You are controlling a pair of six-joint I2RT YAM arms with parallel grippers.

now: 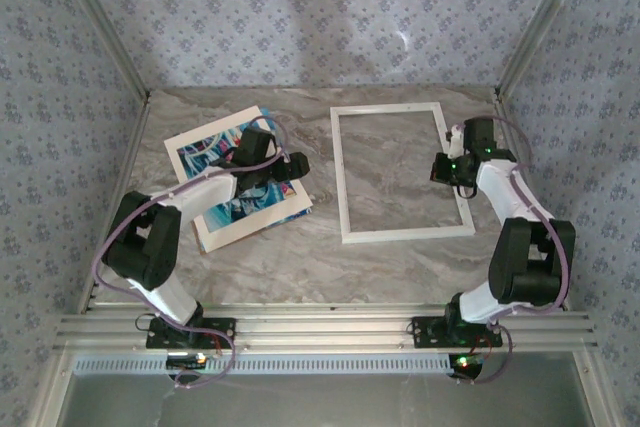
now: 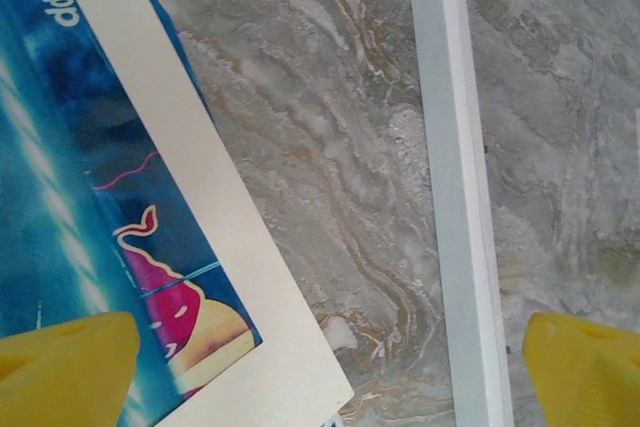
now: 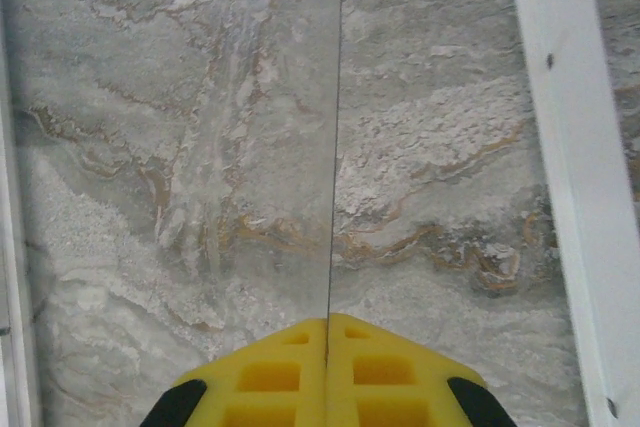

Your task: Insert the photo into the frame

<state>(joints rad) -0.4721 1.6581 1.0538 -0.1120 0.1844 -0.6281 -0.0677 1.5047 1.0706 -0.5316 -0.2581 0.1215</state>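
Marbled tabletop [image 1: 320, 267] carries the photo [image 1: 205, 152], its long axis skewed, far end leaning left, one corner between the left gripper's [image 2: 325, 357] wide-apart jaws, while the right gripper's [image 3: 328, 327] jaws meet above the frame [image 3: 578, 147], lengthwise away from the bases.

The left arm [image 1: 195, 197] covers much of the photo [image 1: 200, 152].
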